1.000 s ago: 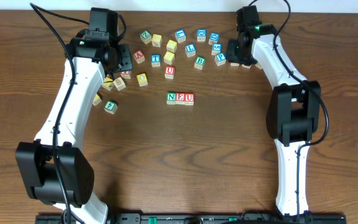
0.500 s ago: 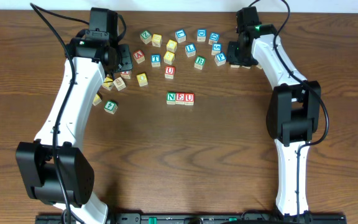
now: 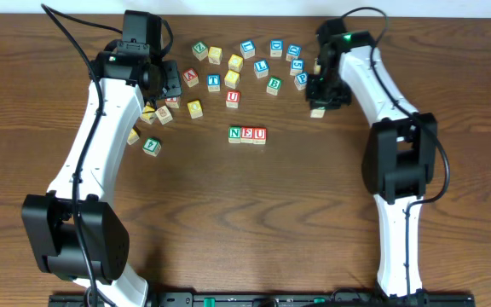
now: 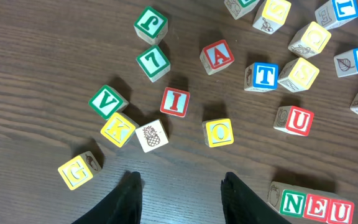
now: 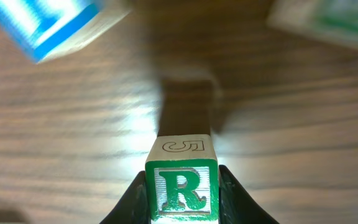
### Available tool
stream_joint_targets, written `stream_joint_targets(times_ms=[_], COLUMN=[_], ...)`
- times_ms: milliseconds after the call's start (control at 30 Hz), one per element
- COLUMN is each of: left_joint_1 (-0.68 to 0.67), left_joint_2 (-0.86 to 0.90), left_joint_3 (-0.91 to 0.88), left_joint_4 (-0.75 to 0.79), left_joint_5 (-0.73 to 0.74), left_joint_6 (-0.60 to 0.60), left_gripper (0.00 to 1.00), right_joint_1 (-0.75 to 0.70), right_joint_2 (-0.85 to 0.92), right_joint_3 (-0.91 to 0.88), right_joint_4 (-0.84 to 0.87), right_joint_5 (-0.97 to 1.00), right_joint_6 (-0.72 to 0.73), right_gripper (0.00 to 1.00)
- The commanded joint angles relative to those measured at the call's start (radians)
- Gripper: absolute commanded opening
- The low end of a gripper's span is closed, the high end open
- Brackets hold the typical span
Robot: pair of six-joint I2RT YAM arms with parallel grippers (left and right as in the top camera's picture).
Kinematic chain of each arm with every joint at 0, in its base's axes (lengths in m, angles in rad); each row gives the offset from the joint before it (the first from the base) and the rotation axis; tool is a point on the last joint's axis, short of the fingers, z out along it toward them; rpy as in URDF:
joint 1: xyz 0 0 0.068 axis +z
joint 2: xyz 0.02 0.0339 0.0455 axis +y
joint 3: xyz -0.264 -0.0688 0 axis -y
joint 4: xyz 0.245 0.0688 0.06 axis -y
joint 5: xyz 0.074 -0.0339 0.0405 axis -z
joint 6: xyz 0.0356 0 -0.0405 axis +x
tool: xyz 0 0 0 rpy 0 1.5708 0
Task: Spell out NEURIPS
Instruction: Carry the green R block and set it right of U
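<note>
Three cubes reading N, E, U (image 3: 247, 134) stand in a row mid-table, also at the lower right of the left wrist view as the NEU row (image 4: 316, 204). My right gripper (image 5: 182, 194) is shut on a green-bordered R cube (image 5: 182, 185), held just above the wood. From overhead the right gripper (image 3: 319, 101) hangs right of the letter pile with the R cube (image 3: 317, 112) under it. A red I cube (image 4: 175, 101) lies ahead of my left gripper (image 4: 182, 186), which is open and empty. A blue P cube (image 3: 302, 78) sits in the back pile.
Loose cubes crowd the back of the table: a red A (image 4: 217, 56), blue T (image 4: 263, 76), yellow O (image 4: 219, 132), a spare red U (image 4: 294, 120), green V (image 4: 107, 101) and yellow G (image 4: 76, 171). The left gripper (image 3: 171, 83) hovers over the left cluster.
The right gripper has closed on the R cube and moved it out of the back pile, forward and a little left. The left arm has stayed still.
</note>
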Motion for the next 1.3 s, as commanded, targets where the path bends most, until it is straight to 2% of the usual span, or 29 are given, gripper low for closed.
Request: stream_joint_targets(times_ms=[0, 500, 967, 1267], left_joint_1=[0.002, 0.002, 0.002, 0.002], left_joint_2=[0.011, 0.011, 0.011, 0.011], left_joint_3=[-0.006, -0.006, -0.006, -0.006], left_joint_4=[0.006, 0.012, 0.012, 0.012], left_joint_5=[-0.002, -0.002, -0.002, -0.002], left_joint_6=[0.017, 0.017, 0.017, 0.017], left_gripper=[0.41, 0.41, 0.41, 0.41], right_joint_1=[0.057, 0.198, 0.228, 0.228], right_joint_2=[-0.04, -0.04, -0.04, -0.04], right_joint_3=[0.01, -0.029, -0.029, -0.029], right_joint_4=[-0.018, -0.079, -0.107, -0.112], right_joint_5=[-0.018, -0.018, -0.053, -0.09], right_joint_6=[-0.012, 0.005, 0.052, 0.053], right_gripper=[0.21, 0.24, 0.28, 0.35])
